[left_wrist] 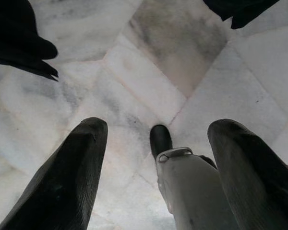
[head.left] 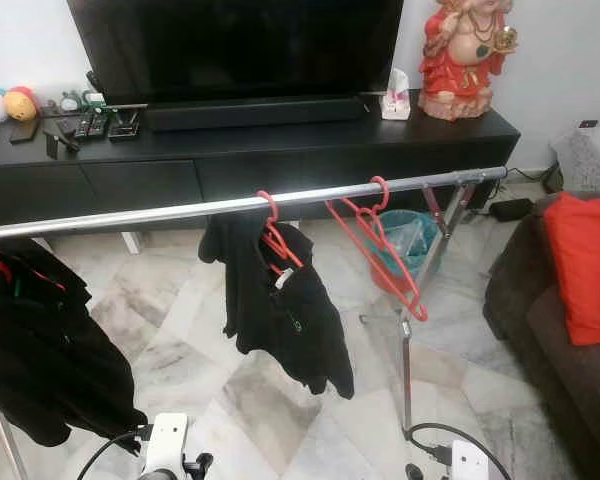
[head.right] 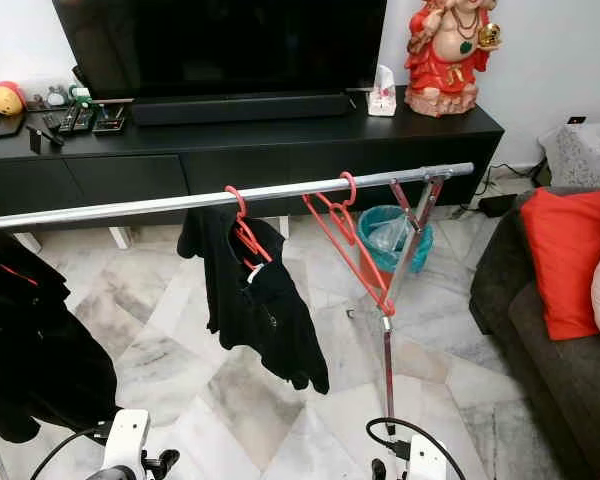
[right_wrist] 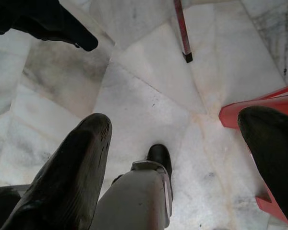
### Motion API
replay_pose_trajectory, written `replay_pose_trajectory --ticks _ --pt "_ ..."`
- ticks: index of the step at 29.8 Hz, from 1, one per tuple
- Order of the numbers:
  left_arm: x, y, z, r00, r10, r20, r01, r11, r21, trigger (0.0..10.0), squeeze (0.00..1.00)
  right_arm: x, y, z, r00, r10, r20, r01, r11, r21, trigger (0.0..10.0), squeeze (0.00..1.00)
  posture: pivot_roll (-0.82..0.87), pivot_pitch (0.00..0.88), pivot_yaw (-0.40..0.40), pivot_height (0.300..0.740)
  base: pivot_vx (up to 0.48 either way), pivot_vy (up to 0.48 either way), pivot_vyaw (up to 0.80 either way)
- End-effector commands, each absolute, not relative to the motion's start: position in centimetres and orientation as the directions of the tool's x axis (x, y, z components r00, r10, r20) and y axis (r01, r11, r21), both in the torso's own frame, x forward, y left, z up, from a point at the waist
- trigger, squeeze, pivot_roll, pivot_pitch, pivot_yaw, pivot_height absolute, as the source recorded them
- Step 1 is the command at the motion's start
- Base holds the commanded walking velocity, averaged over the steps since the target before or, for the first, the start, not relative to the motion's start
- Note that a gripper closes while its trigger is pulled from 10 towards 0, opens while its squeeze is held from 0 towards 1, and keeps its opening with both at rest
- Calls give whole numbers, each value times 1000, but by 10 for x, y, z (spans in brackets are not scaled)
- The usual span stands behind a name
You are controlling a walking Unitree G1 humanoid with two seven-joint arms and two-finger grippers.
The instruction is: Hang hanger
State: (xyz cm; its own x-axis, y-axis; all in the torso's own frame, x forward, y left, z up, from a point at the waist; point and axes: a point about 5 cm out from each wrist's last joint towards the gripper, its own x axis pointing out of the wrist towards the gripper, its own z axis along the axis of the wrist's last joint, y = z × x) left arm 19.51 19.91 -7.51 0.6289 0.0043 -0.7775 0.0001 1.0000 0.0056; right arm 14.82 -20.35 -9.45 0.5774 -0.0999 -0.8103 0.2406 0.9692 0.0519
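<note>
A silver clothes rail (head.left: 180, 212) runs across the room in front of me at a slight slant. An empty red hanger (head.left: 378, 240) is hooked on it near its right end, tilted. To its left a second red hanger (head.left: 272, 238) carries a black garment (head.left: 280, 310). Another black garment (head.left: 40, 340) hangs at the far left. Both arms hang low. My left gripper (left_wrist: 158, 125) and right gripper (right_wrist: 177, 117) point down at the marble floor, each open with nothing between the fingers.
The rack's upright leg (head.left: 405, 370) stands just ahead on the right, with a teal bin (head.left: 405, 240) behind it. A black TV console (head.left: 280, 150) lines the wall. A dark sofa with a red cushion (head.left: 585, 265) is on the right. A red object (right_wrist: 259, 108) lies on the floor by my right gripper.
</note>
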Motion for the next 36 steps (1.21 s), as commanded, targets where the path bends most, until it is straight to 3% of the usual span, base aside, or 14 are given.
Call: replay_pose_trajectory --ticks 1,25,36 --pt "186 197 -81 597 -12 -802 1 1000 -14 10000 0 143 -211 -96 558 -104 -823 255 966 51 10000 0 -14 0 -1 740 0 0 0" --pt "186 196 -81 599 -19 -801 8 1000 -18 10000 0 143 -212 -95 562 -105 -820 241 970 41 10000 0 -13 0 1 740 0 0 0" --pt "183 196 -82 591 -18 -807 6 1000 -18 10000 0 138 -208 -97 556 -86 -826 232 971 56 10000 0 -14 0 0 740 0 0 800"
